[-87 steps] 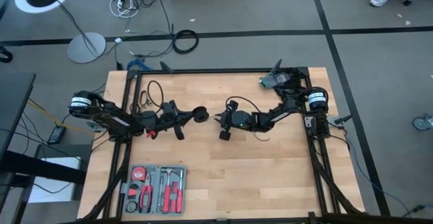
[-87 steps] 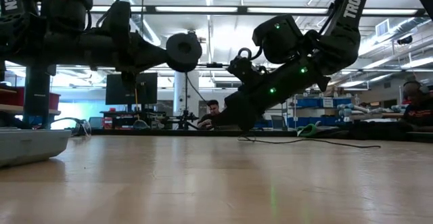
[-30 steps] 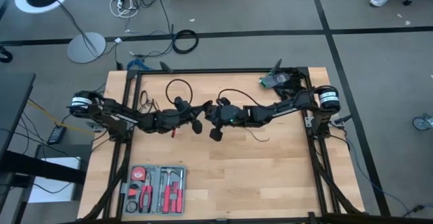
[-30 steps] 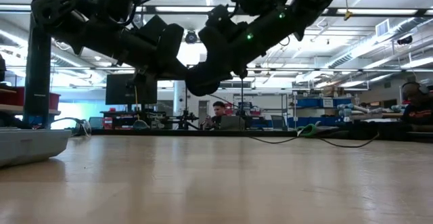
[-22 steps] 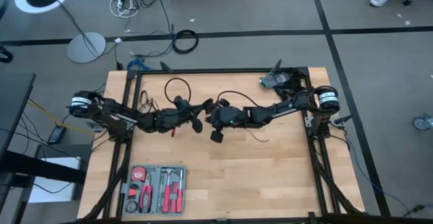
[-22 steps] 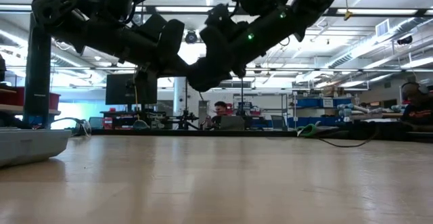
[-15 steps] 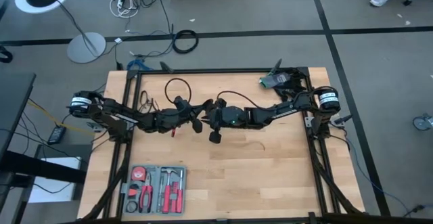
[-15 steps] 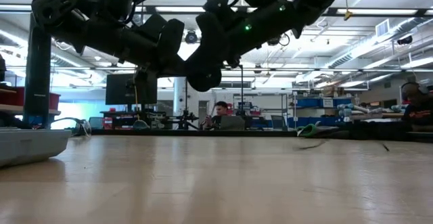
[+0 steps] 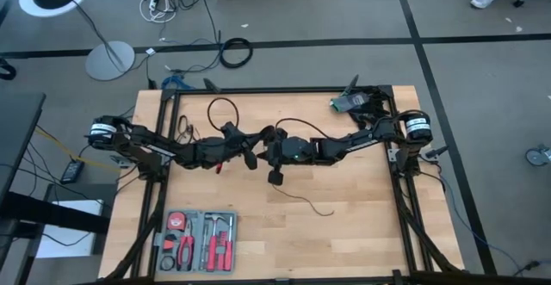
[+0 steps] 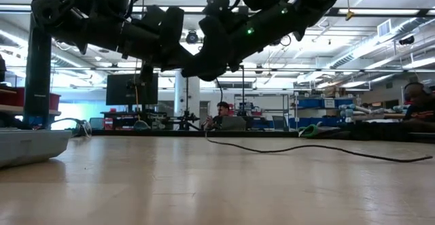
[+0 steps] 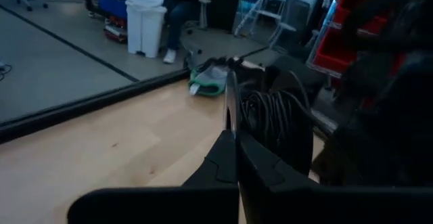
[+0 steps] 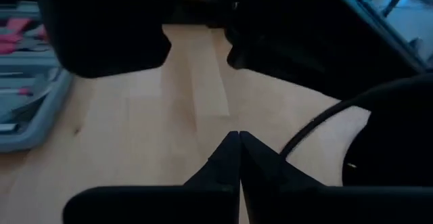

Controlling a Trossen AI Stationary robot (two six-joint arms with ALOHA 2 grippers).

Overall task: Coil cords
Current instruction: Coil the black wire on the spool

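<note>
My two grippers meet above the table's middle. My left gripper (image 9: 255, 151) comes from the left and my right gripper (image 9: 269, 149) from the right; both are shut. The thin black cord (image 9: 308, 201) hangs from them to the wood and trails toward the near right; the low view shows it lying along the table (image 10: 299, 147). In the left wrist view, several turns of the cord (image 11: 270, 116) are bunched just beyond my left gripper (image 11: 234, 141). In the right wrist view, a length of the cord (image 12: 318, 122) curves away beside my right gripper (image 12: 239, 141). I cannot pick out the puck. My left gripper pinches the thin rim of a black spool between its two fingertips, held level and clear of the table. The rim stands up from the tips, next to the bunched turns. My right gripper is shut with the cord coming out from behind one finger (image 12: 284, 151). The fingers hide the place of contact. The cord hangs slack from there down to the table.
A grey tool case (image 9: 196, 240) with red-handled tools lies at the near left; it also shows in the low view (image 10: 27, 147). A green object (image 9: 344, 104) sits at the far right corner. Black frame rails (image 9: 165, 147) border the table. Bare wood lies near and right.
My right gripper has shifted a little toward the left gripper. The cord's loose end has swung off the wood and come down again, now lying farther toward the near edge and trailing from under the grippers to the near right.
</note>
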